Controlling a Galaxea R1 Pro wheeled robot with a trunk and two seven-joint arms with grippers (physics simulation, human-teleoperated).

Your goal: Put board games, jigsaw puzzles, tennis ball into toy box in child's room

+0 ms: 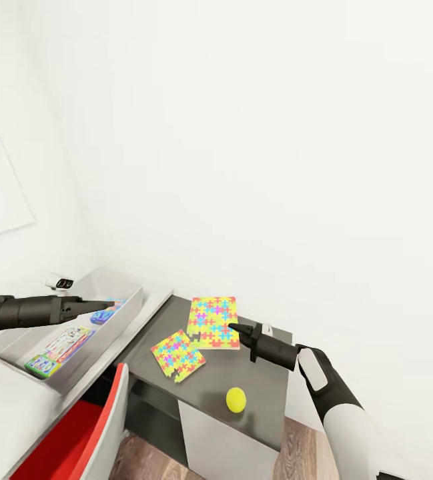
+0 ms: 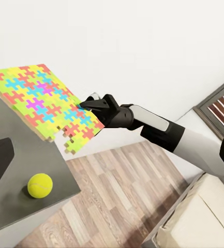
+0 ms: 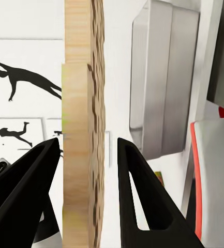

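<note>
Two jigsaw puzzles, one on a dark grey cabinet: larger puzzle held up above it, smaller puzzle lying on it, tennis ball near the front. Right gripper at the larger puzzle's edge, fingers either side of it, holding it up. Left gripper over the grey toy box holding board games; jaw state unclear.
</note>
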